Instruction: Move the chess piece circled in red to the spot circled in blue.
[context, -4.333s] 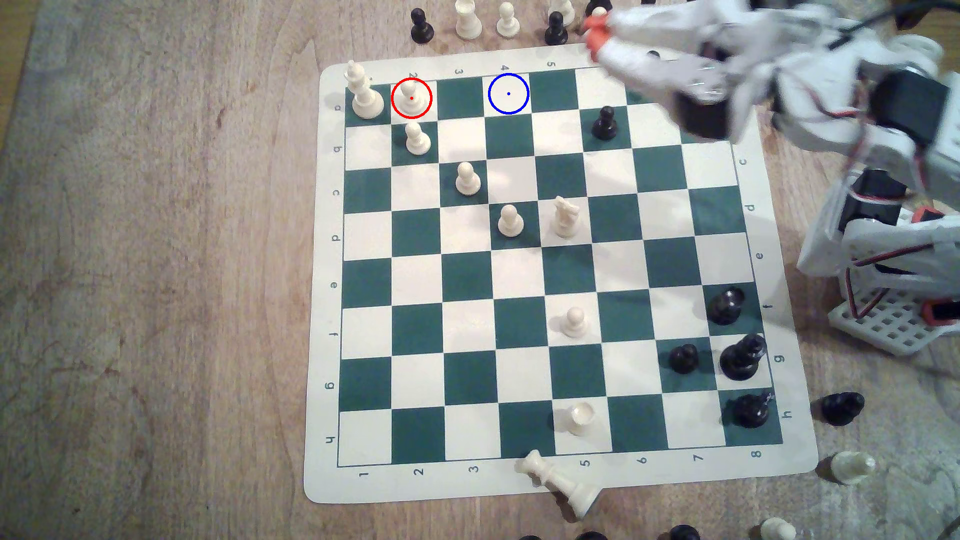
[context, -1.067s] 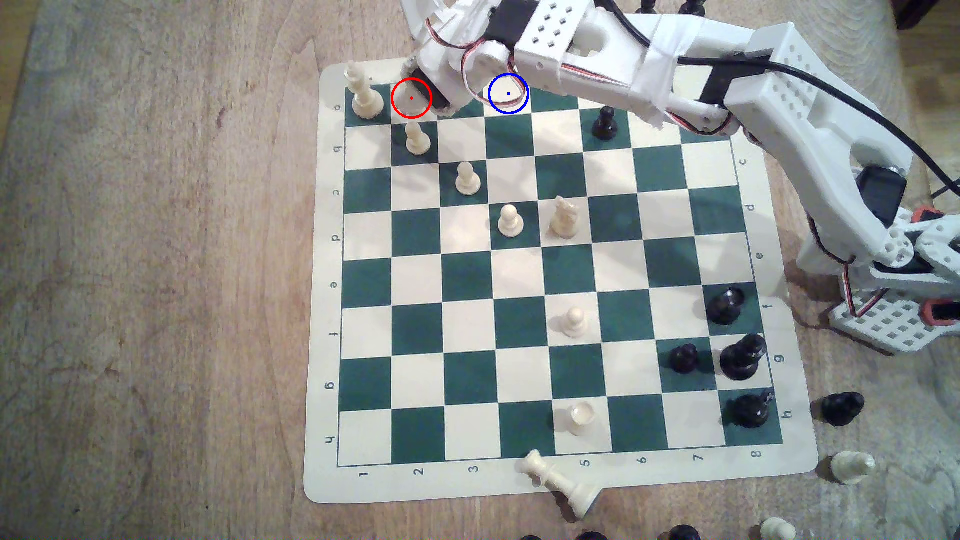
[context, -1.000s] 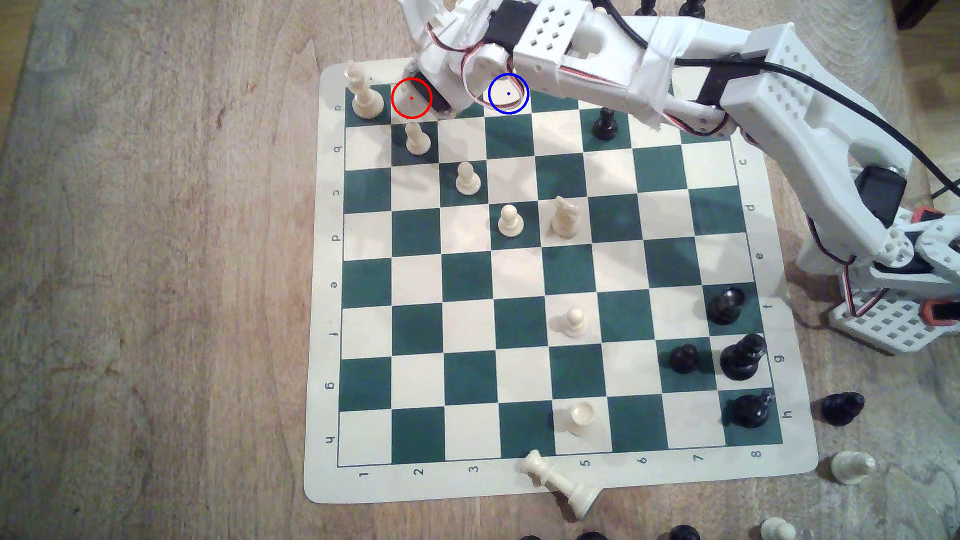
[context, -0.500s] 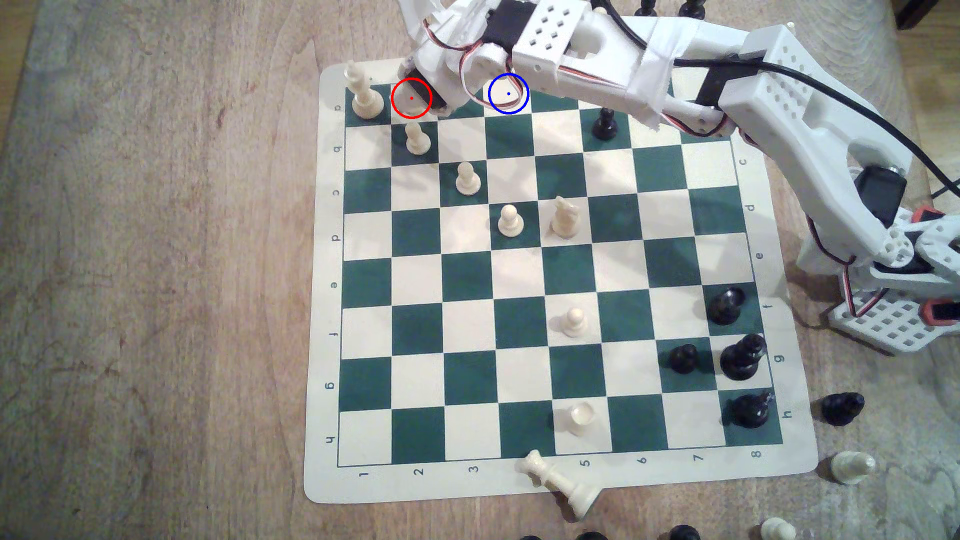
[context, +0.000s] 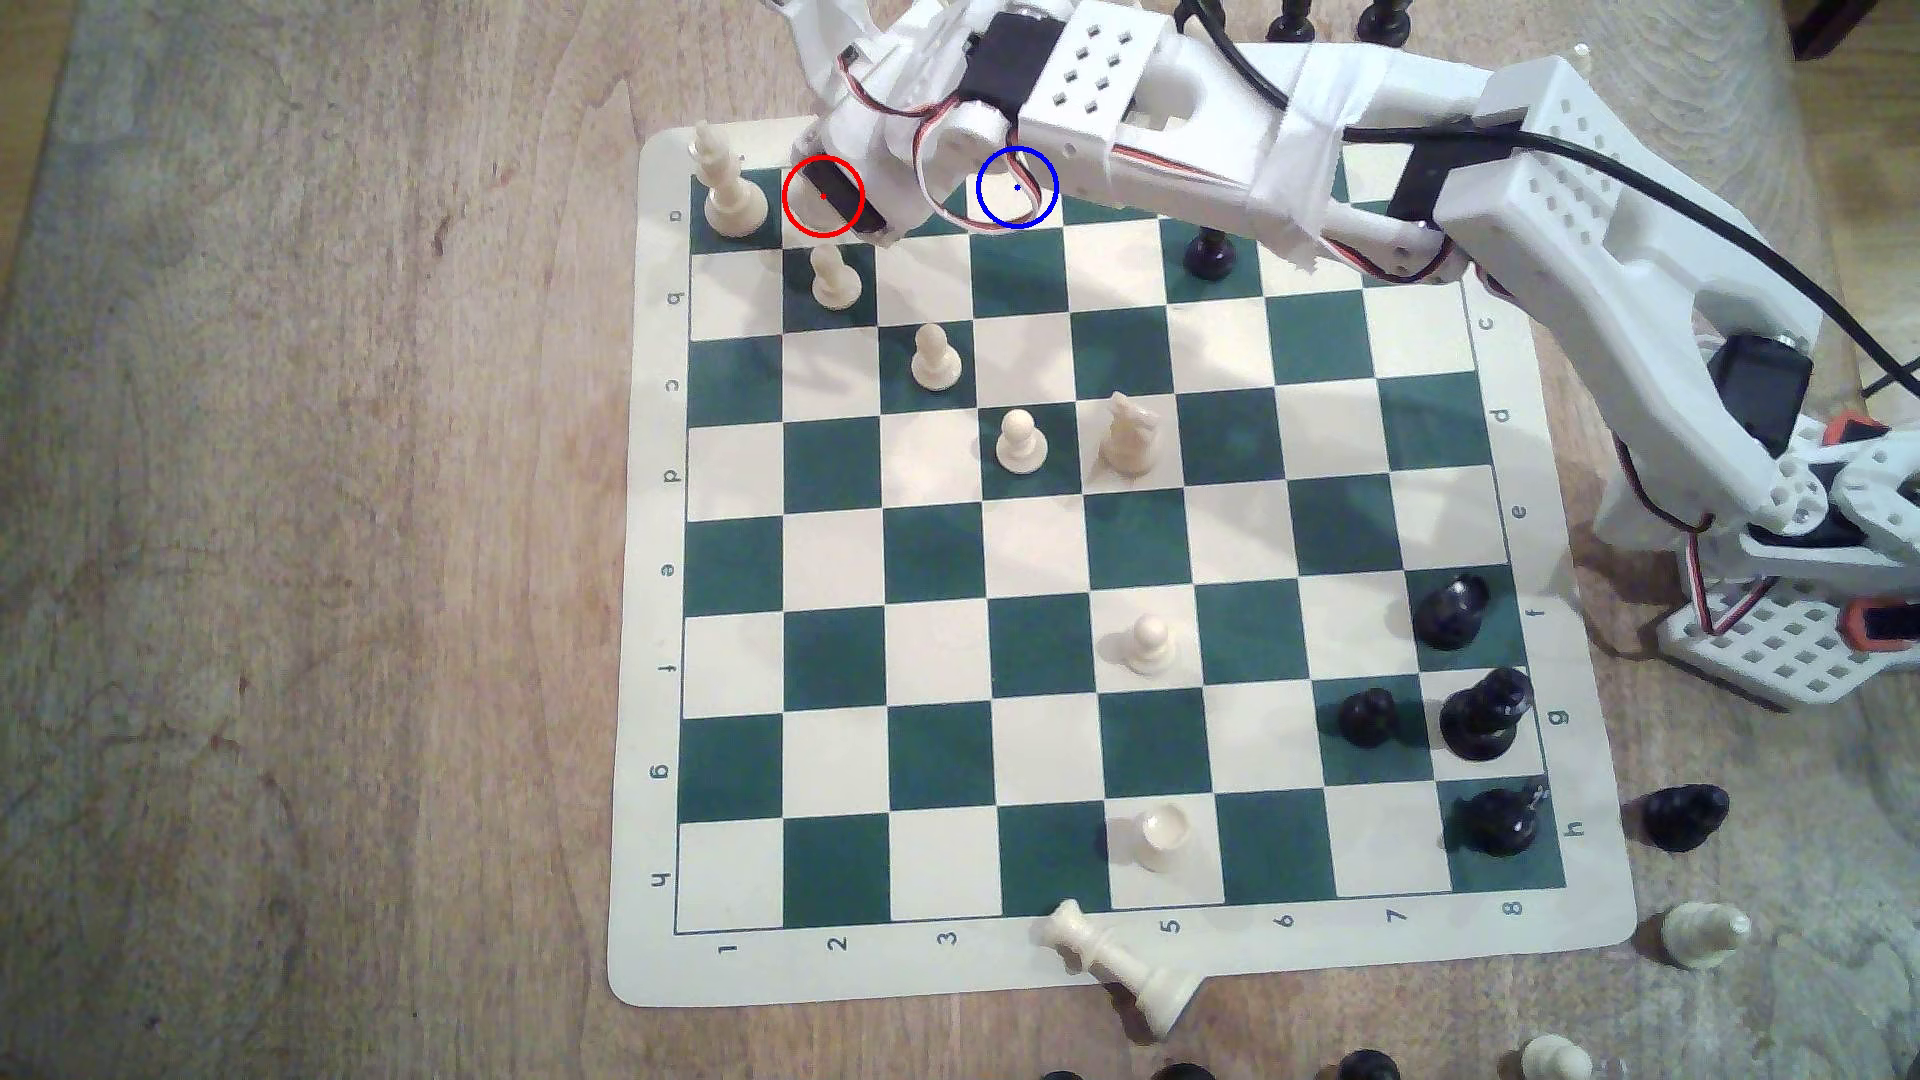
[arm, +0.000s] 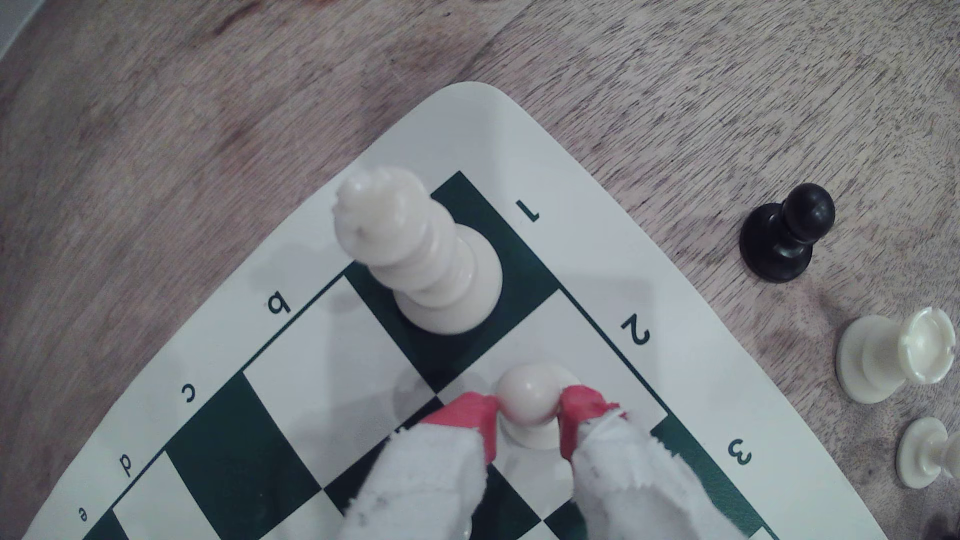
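End effector (arm: 529, 410) has its red tips closed on the pawn (arm: 524, 397), one each side of the ball head. Pawn stands upright, axis vertical, base on the red-ringed square. King (arm: 415, 249) stands one square beyond the tips, close. Blue spot (context: 1000, 204) lies two squares to the right along the edge row in the exterior view, under the arm, on the far side from the king. My read: lift straight up first, then carry away from the king.

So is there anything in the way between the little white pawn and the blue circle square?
No piece visibly blocks it. The gripper pinches the pawn. The blue-ringed square lies two squares toward the exterior view's right; the arm hides part of that stretch.
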